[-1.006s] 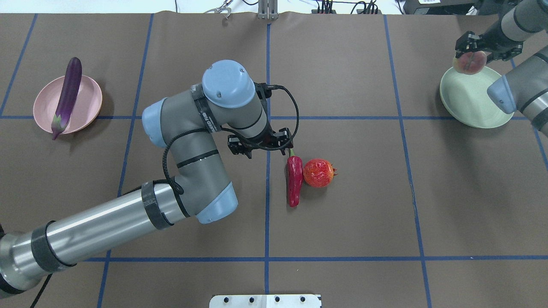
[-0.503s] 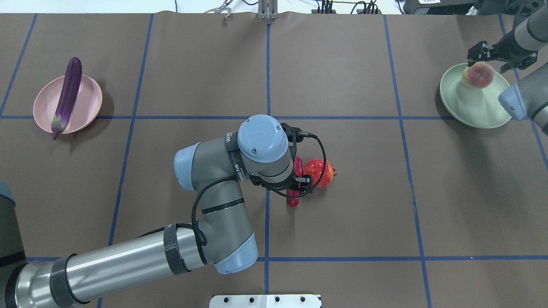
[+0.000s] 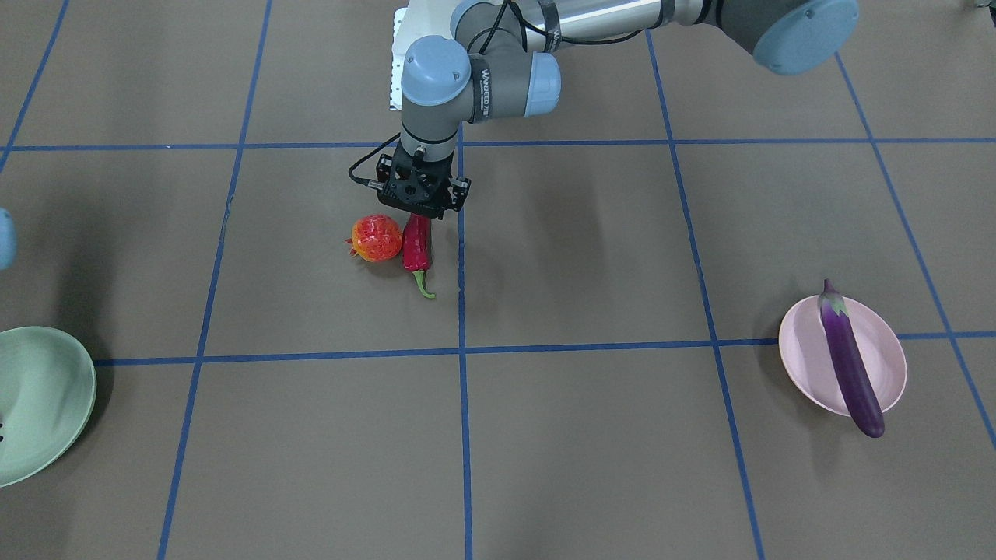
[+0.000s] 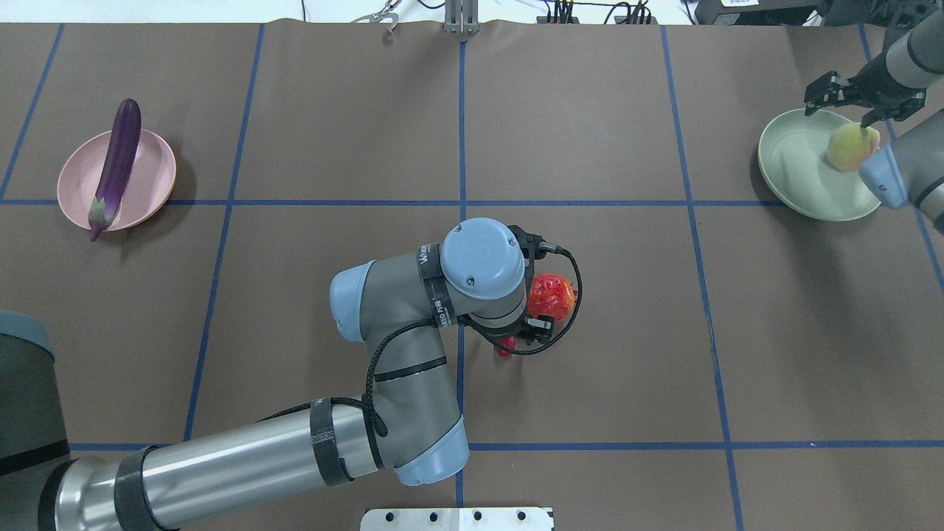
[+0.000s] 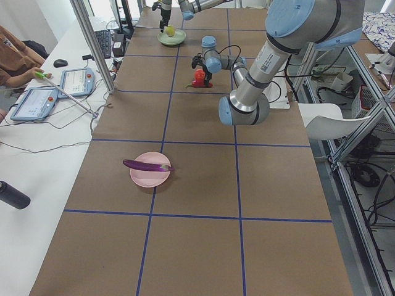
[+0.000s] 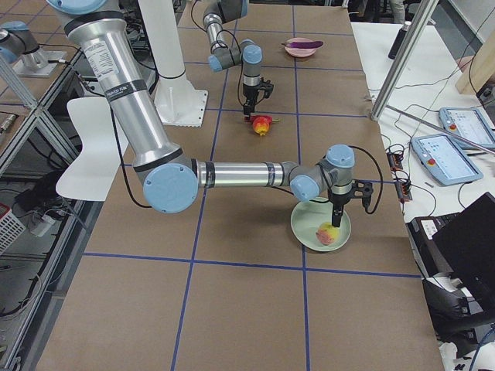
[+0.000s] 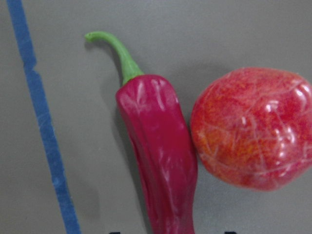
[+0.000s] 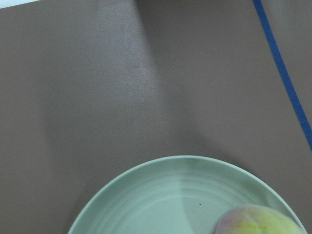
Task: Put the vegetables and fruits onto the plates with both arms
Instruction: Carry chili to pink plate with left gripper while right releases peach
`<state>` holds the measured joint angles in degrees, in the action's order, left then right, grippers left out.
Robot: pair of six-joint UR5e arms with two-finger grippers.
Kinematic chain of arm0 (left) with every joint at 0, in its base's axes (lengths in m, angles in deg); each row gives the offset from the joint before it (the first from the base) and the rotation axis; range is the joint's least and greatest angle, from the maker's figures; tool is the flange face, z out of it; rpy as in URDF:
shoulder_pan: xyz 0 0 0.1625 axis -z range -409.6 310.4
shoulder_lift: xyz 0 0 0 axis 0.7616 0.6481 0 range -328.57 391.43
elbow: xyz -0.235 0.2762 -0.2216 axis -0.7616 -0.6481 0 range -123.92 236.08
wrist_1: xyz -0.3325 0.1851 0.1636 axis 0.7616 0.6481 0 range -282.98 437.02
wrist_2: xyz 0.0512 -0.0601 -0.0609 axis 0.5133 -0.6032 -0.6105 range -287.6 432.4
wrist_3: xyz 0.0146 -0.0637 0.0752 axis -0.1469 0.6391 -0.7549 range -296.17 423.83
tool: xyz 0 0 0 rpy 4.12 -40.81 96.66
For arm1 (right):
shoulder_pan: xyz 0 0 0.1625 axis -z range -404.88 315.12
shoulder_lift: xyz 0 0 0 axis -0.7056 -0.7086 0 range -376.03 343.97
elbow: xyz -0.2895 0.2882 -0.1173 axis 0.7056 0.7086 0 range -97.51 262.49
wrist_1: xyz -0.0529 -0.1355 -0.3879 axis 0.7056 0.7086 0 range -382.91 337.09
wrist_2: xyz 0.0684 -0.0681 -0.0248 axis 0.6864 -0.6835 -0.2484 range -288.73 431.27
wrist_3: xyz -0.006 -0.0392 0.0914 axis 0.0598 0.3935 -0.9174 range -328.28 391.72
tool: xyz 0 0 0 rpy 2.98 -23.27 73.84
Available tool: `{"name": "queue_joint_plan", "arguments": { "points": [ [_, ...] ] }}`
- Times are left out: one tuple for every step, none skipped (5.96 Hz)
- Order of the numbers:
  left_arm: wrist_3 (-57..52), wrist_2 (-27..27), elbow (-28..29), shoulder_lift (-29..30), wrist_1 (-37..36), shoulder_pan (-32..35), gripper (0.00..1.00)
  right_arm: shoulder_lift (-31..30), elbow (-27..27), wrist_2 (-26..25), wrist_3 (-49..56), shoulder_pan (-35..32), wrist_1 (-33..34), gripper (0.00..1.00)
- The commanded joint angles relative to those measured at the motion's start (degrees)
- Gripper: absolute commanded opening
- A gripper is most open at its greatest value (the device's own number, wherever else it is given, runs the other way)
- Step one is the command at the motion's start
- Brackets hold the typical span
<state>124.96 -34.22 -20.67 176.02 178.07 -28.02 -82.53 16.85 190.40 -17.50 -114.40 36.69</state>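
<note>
My left gripper (image 3: 421, 215) hangs open just above the near end of the dark red chili pepper (image 3: 416, 245), which lies against the pomegranate (image 3: 376, 237) at the table's middle. The left wrist view shows the chili (image 7: 161, 156) and the pomegranate (image 7: 251, 129) close below. From overhead my wrist hides most of the chili (image 4: 504, 348). My right gripper (image 4: 848, 107) is open and empty over the far rim of the mint plate (image 4: 793, 162), where the peach (image 4: 848, 146) lies. The eggplant (image 4: 118, 166) lies across the pink plate (image 4: 151, 173).
Blue tape lines divide the brown table cover. The white base plate (image 4: 457, 518) is at the near edge, and metal fittings (image 4: 461, 18) stand at the far edge. My right arm's blue wrist cap (image 4: 877, 177) overhangs the mint plate's right side.
My left arm has swung right and down until its gripper is over the chili. My right gripper has let go of the peach, which has rolled to the plate's right side.
</note>
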Motion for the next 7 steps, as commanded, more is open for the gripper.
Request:
{"name": "queue_joint_plan", "arguments": {
  "points": [
    [-0.4, 0.7, 3.0, 2.0, -0.1, 0.0, 0.57, 0.0, 0.0, 0.1, 0.0, 0.1, 0.0, 1.0],
    [-0.4, 2.3, 3.5, 2.1, 0.0, 0.0, 0.48, 0.0, 0.0, 0.1, 0.0, 0.1, 0.0, 1.0],
    [-0.4, 3.3, 4.3, 2.1, 0.0, 0.2, 0.35, 0.1, 0.0, 0.1, 0.0, 0.1, 0.1, 1.0],
    [-0.3, 3.3, 4.3, 2.1, 0.0, 0.7, 0.0, 0.1, 0.0, 0.1, 0.0, 0.2, 0.1, 1.0],
    [-0.2, 3.2, 3.7, 2.2, 0.1, 1.9, 0.0, 0.1, -0.2, 0.2, 0.0, 0.2, 0.1, 1.0],
    [-0.2, 2.2, -0.8, 1.7, -0.2, 5.4, 0.0, 0.8, -0.8, 0.3, 0.0, 0.3, 0.1, 1.0],
    [0.0, 0.4, -9.3, -3.0, -4.1, 9.6, 0.0, 0.8, -3.7, 1.3, -0.3, 0.6, 0.2, 1.0]
  ]
}}
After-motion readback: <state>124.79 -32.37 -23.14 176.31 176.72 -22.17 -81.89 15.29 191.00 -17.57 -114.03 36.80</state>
